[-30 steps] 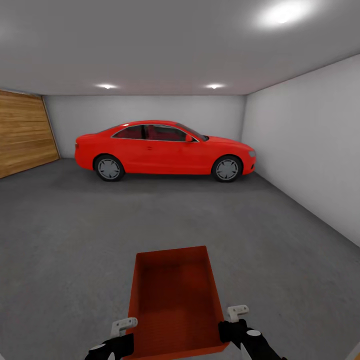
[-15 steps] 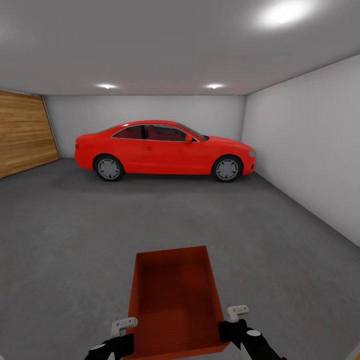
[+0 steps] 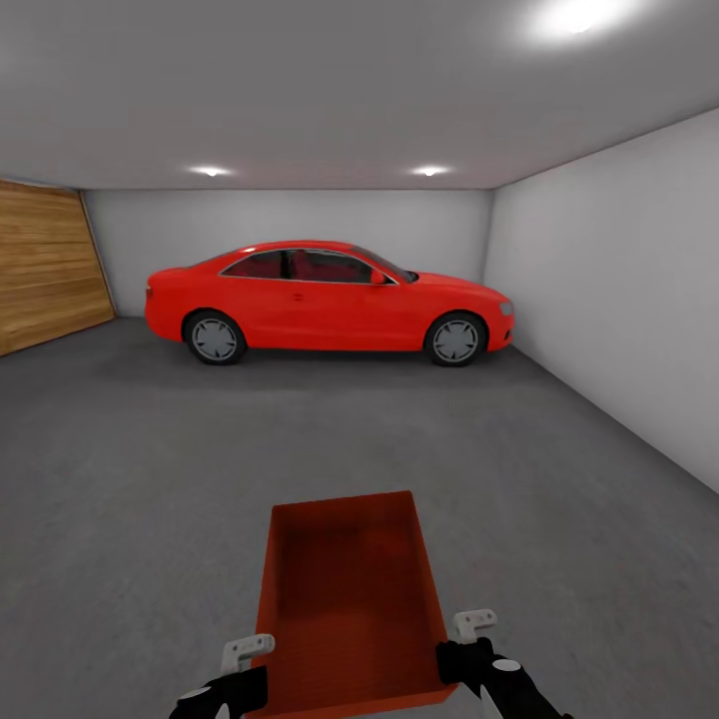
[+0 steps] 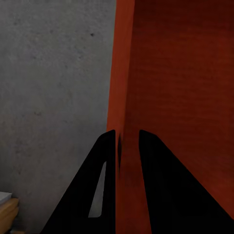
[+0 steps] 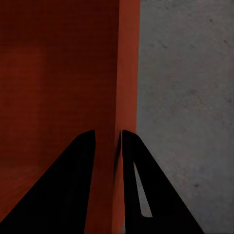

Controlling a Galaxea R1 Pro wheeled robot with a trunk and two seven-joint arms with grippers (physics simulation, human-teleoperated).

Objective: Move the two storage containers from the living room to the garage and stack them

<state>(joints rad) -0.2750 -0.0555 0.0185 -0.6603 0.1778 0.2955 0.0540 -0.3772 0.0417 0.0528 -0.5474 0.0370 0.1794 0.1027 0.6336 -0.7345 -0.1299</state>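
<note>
Fingers of the left gripper pinch the thin left wall of the storage container, one black finger on the outer face, one on the inner, wall clamped between them. Right gripper does the same on the opposite wall, closed tight on it. Head view: container held low centre of frame, open top up, long axis pointing away, empty inside; gripper bodies at its near corners along the bottom edge. Below and around it, dark grey speckled floor of the garage. Red car parked side-on at centre frame, against the pale back wall. Brown slatted door at left edge. Pale side wall at right. Ceiling lights on.
</note>
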